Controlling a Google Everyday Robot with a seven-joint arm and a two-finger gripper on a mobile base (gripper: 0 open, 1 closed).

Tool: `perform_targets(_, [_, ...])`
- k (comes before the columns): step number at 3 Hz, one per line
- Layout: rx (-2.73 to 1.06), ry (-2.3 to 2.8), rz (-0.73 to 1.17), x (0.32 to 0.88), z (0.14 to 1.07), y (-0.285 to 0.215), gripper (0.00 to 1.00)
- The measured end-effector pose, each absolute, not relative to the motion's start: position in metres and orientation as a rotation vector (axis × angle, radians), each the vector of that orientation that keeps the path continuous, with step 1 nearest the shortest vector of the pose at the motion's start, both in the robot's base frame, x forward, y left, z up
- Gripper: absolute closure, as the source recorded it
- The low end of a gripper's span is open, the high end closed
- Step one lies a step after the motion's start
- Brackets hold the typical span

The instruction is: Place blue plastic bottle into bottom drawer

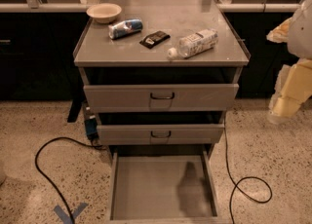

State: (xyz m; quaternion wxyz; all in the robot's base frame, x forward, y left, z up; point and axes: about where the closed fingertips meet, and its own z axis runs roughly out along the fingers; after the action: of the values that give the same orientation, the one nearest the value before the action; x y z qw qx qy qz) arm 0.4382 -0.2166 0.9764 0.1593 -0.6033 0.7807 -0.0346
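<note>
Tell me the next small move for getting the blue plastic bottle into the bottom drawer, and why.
Probably move the gripper left toward the blue plastic bottle. It lies on its side on the cabinet top, untouched, while the gripper hangs right of the cabinet, above its top. The bottom drawer already stands open, so grasping comes first.

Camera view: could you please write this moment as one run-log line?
blue plastic bottle: lying on cabinet top | bottom drawer: pulled open | gripper: at view's right edge, away from bottle | status: not yet picked
</note>
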Motion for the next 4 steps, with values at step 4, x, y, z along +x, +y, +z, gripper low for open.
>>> perform_targets(4, [-1.859,1.991,-0.123,0.522,0.987,-0.16,0.0])
